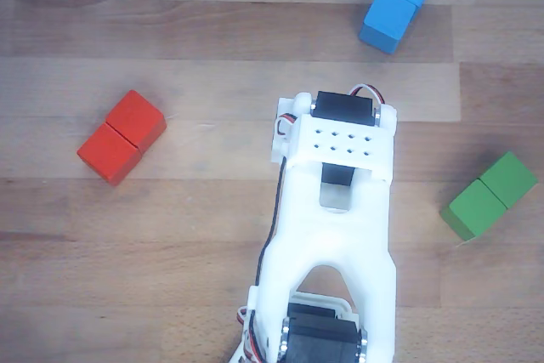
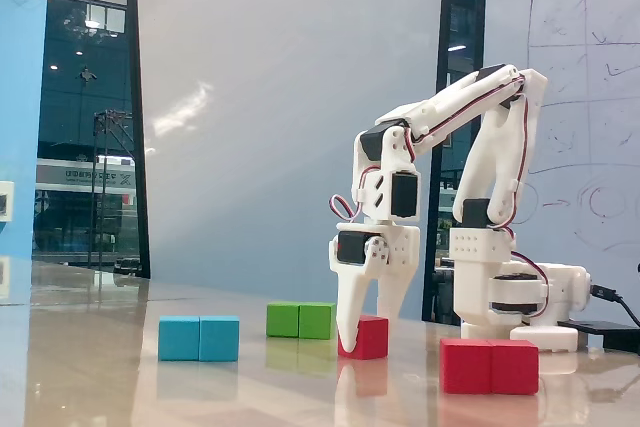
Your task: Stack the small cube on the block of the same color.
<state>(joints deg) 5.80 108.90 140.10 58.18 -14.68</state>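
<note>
Ok, your gripper (image 2: 368, 339) is closed on the small cube (image 2: 368, 336) on the table, left of the block (image 2: 489, 366) in fixed view.

A small plain red cube (image 2: 366, 337) sits flat on the glossy surface (image 2: 120, 377), partly hidden at its left edge. To its right in the fixed view, apart from it, lies a longer red block (image 2: 490, 366), two cubes long with a groove across its middle, lying diagonally in the other view (image 1: 121, 137).
</note>
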